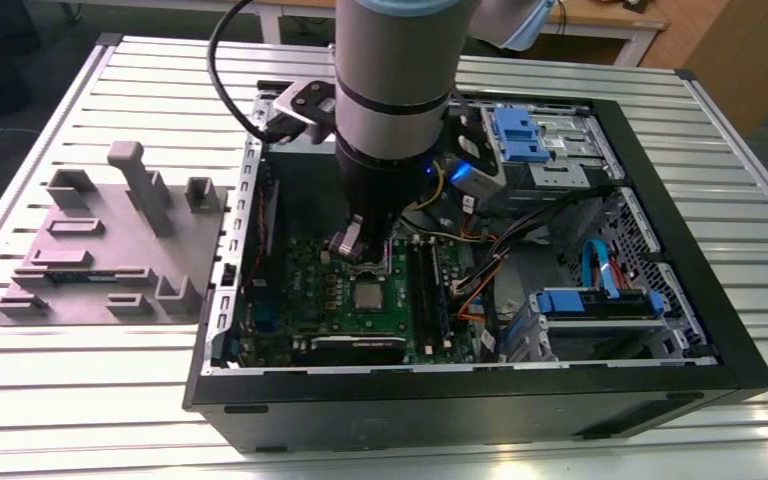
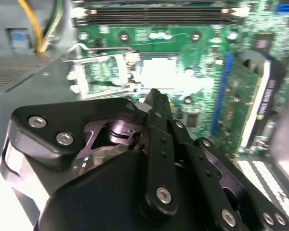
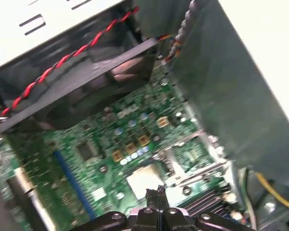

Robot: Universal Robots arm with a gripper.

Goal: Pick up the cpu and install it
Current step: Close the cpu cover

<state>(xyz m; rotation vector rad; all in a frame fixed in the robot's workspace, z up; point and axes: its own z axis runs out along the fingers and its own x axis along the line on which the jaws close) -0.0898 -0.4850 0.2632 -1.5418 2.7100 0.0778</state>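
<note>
Fingertips of the black linkage gripper (image 2: 154, 96) are pinching narrowly together with nothing visible between them, hovering just above the small flat square silver-topped cpu (image 2: 159, 72), which is already lying in its socket on the green motherboard (image 2: 202, 57). The chip is also showing in the exterior view (image 1: 365, 294) and the first wrist view (image 3: 143, 179), with the gripper (image 3: 155, 191) just beside it. Judging from this, seating seems done; good practice now is keeping the tips vertical and clear of the open metal retention frame (image 2: 98, 72), which is standing beside the socket. Long black memory slots (image 2: 159, 17) and orange-yellow cables (image 1: 484, 275) are crowding the workspace nearby.
</note>
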